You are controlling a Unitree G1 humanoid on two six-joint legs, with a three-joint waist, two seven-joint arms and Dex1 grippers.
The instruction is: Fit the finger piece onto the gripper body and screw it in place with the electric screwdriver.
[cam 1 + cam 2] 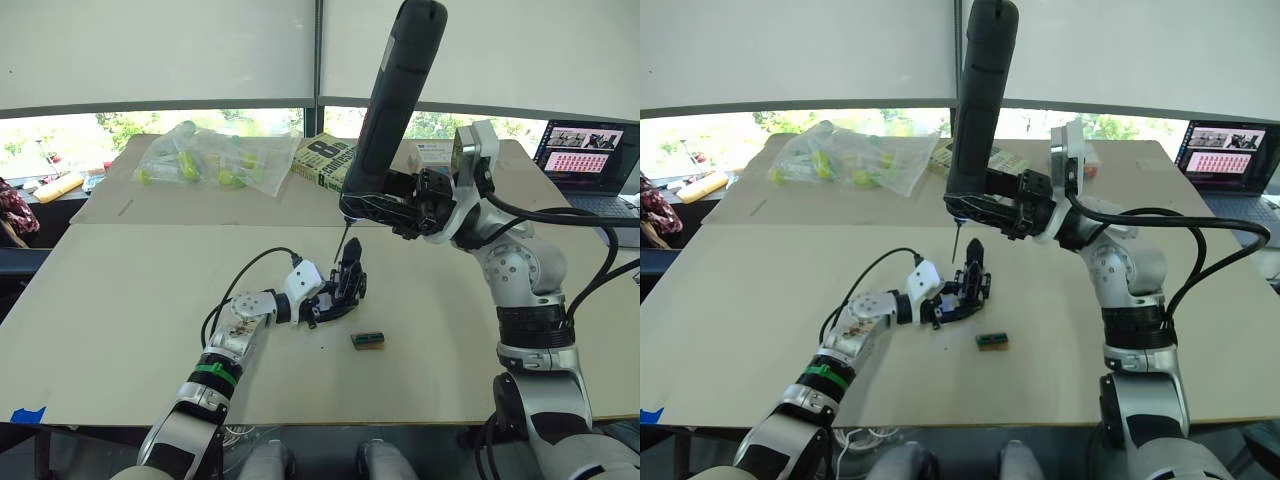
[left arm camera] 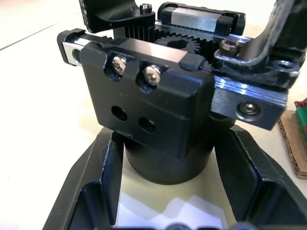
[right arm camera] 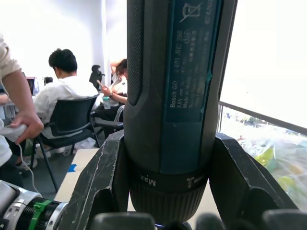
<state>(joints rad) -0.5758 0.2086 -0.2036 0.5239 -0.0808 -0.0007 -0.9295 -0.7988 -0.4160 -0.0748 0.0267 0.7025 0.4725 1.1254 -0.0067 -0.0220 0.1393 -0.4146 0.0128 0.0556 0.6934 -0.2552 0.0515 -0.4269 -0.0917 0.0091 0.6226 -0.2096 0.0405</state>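
- the table point(image 1: 120, 330) is a broad pale board; far left lies a clear plastic bag point(image 1: 215, 160) of yellow-green items, a book point(image 1: 330, 158) just right of it, and a laptop point(image 1: 585, 160) at the far right edge.
- the electric screwdriver point(image 1: 395, 100), a thick black cylinder, stands nearly upright with its rounded end up, clamped in the right gripper point(image 3: 168, 191) (fingers pressed on both sides); its thin bit points down just above the gripper body.
- the gripper body point(image 2: 153, 105), a black block with two silver screws on a round base, sits mid-table, the left gripper point(image 1: 322, 305) opening around its base.
- a pointed black finger point(image 1: 350, 262) rises from it.
- a small green-and-brown block point(image 1: 368, 340) lies near, just to its right.
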